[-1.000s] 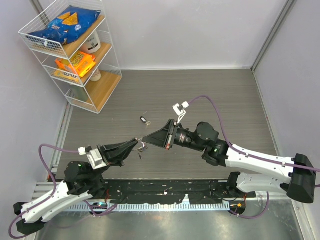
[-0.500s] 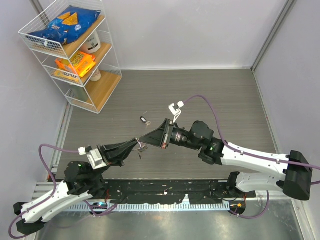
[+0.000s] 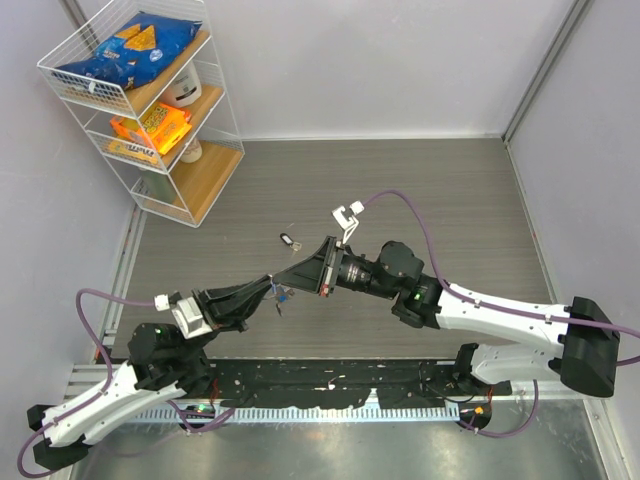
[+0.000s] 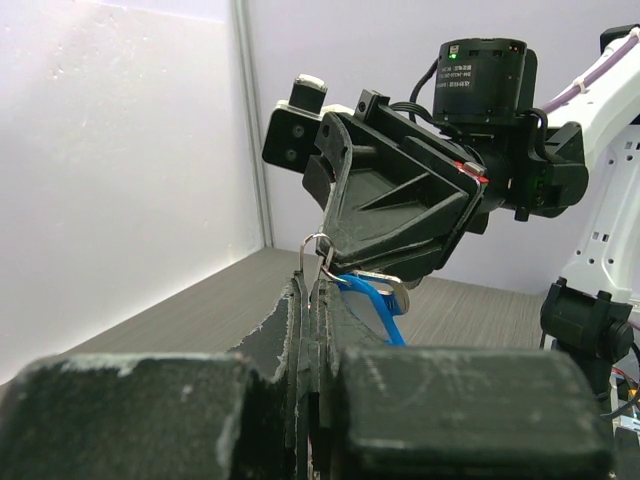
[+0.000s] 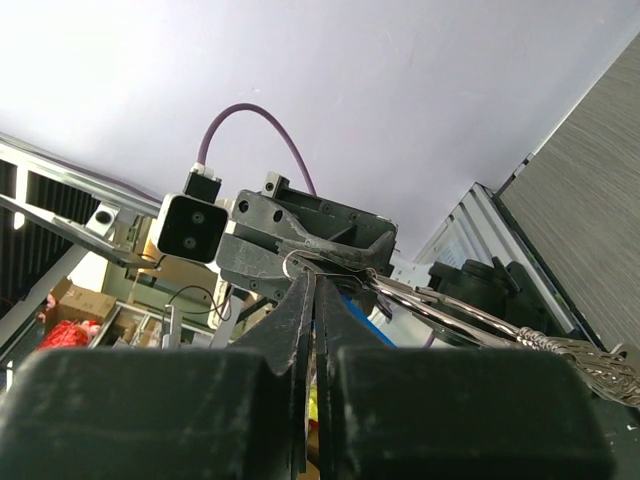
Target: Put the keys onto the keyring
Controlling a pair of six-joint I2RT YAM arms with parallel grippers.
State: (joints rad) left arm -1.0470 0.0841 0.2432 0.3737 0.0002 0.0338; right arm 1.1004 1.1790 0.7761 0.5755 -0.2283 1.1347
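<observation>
My left gripper [image 3: 268, 288] is shut on the thin wire keyring [image 4: 313, 245], held above the table. A blue tag [image 4: 372, 298] and a silvery key [image 4: 392, 287] hang from the ring. My right gripper [image 3: 299, 279] is tip to tip with the left one. Its fingers [image 5: 305, 300] are shut on what looks like a small key at the ring [image 5: 292, 262]. A long silvery key [image 5: 480, 316] runs off to the right there. Another key with a dark tag [image 3: 290, 241] lies on the table beyond both grippers.
A white wire shelf rack [image 3: 150, 110] with snack bags stands at the back left. Grey walls [image 3: 400, 60] close in the table on three sides. A metal rail [image 3: 330, 385] runs along the near edge by the arm bases.
My right gripper has moved left and closed the gap to the left gripper's tips. The left gripper has stayed almost in place with the ring.
</observation>
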